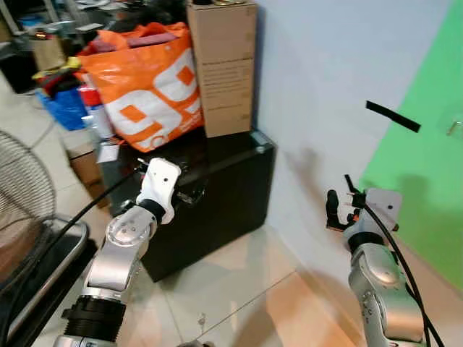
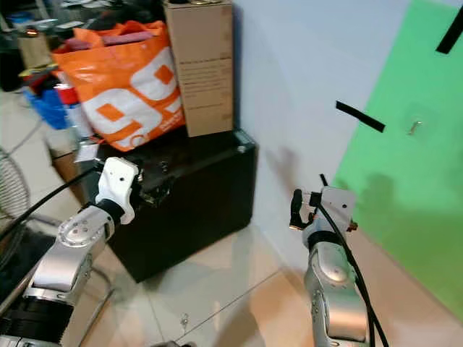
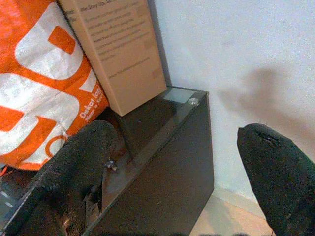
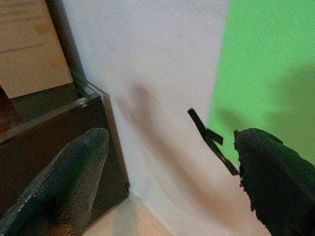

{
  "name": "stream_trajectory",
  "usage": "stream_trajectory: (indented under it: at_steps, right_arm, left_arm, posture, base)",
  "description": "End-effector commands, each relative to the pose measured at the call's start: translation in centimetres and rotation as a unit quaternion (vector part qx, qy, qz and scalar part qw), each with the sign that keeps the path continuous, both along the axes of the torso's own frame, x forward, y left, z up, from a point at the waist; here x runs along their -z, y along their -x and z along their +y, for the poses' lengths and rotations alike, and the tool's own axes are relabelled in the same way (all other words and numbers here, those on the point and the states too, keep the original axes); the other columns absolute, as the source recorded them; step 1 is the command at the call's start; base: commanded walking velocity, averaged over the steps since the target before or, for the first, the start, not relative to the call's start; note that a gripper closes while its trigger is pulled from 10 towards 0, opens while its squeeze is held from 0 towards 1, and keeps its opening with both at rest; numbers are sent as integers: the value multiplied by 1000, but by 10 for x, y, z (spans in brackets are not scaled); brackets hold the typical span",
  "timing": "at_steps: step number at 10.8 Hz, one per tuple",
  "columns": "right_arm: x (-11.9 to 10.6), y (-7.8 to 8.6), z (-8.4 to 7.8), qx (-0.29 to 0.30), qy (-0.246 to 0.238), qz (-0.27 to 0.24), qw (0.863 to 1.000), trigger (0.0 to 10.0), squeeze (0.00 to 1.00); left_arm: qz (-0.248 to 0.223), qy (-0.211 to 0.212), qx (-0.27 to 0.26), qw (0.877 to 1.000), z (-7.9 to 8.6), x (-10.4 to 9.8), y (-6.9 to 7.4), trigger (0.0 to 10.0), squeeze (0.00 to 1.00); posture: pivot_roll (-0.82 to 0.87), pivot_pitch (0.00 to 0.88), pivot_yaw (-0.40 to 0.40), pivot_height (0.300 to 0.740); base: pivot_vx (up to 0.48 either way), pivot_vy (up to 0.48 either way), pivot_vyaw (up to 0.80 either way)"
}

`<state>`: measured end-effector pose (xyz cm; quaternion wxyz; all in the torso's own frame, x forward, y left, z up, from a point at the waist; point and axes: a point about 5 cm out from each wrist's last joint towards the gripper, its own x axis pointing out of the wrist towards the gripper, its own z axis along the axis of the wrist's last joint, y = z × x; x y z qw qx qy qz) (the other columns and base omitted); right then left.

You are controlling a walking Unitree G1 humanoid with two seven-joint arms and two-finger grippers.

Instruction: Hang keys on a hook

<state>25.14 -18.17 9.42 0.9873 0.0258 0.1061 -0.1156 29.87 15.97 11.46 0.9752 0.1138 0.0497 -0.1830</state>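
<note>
My right gripper (image 4: pixel 167 182) is raised in front of me, its two black fingers spread wide with nothing between them, pointing at the pale wall (image 1: pixel 325 87). Past the fingers runs a strip of black tape (image 4: pixel 211 140) stuck on that wall, right at the edge where the bright green sheet (image 2: pixel 405 181) covering the wall begins. A small metal hook (image 2: pixel 414 127) sits on the green sheet, above and to the right of my right gripper and well apart from it; another strip of black tape (image 2: pixel 359 116) lies just to its left, at the sheet's border.

My left gripper (image 3: pixel 172 177) is also lifted and released, fingers apart and empty, held over the near edge of a low black cabinet with a glossy top (image 1: pixel 224 195). On that cabinet stands a tall brown cardboard box (image 1: pixel 223 65) against the wall, and beside it, on its left, an orange-and-white plastic shopping bag (image 1: pixel 148 83) stuffed full.

A small bunch of keys (image 1: pixel 202 319) lies on the tan tiled floor (image 1: pixel 239 289) below and between my two arms, well away from both grippers and from the hook. At the far left, part of a round wire fan guard (image 1: pixel 22 188) is in view, with household clutter behind the bag.
</note>
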Motion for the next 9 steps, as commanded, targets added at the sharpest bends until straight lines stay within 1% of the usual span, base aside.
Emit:
stream_trajectory:
  at_steps: [1,5,9]
  right_arm:
    - [-3,-2,-1,7,0,-1,1000,10000,0]
    - [-7,-5,-7,7,23,-5,1000,10000,0]
    - [-9,-5,-10,13,29,-8,999,10000,0]
  left_arm:
    - [1,0,-6,1000,4,-3,-3,10000,133]
    - [2,7,-11,1000,3,-2,-4,10000,137]
    - [2,8,-5,1000,-1,-1,-5,10000,133]
  posture:
    - [-96,0,51,740]
    - [-109,0,47,740]
    - [-114,0,49,740]
  base:
    - [364,0,-800]
    - [367,0,-800]
    - [368,0,-800]
